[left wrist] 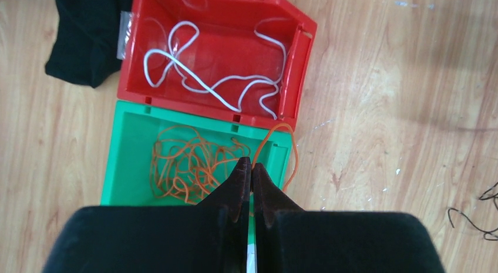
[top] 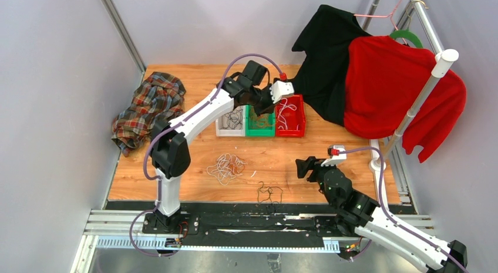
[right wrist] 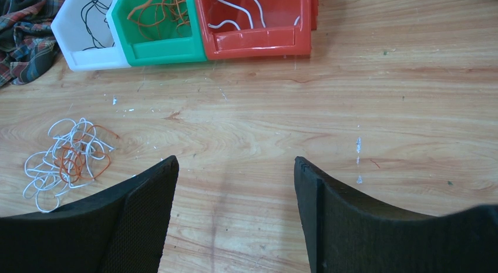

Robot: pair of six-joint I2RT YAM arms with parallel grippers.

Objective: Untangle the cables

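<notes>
My left gripper (left wrist: 251,164) is shut on an orange cable (left wrist: 292,150) that loops out over the near right corner of the green bin (left wrist: 126,144). More orange cable lies piled in that bin. The red bin (left wrist: 299,61) beside it holds a white cable (left wrist: 205,85). In the top view the left gripper (top: 265,105) hovers over the green bin (top: 260,131). A tangle of white and orange cables (top: 226,167) lies on the table, also in the right wrist view (right wrist: 67,158). My right gripper (right wrist: 235,164) is open and empty above bare wood, right of the tangle.
A white bin (top: 230,131) with black cable stands left of the green one. A loose black cable (top: 269,194) lies near the front edge. A plaid shirt (top: 147,108) lies at the left. Black and red garments (top: 387,91) hang on a rack at the right.
</notes>
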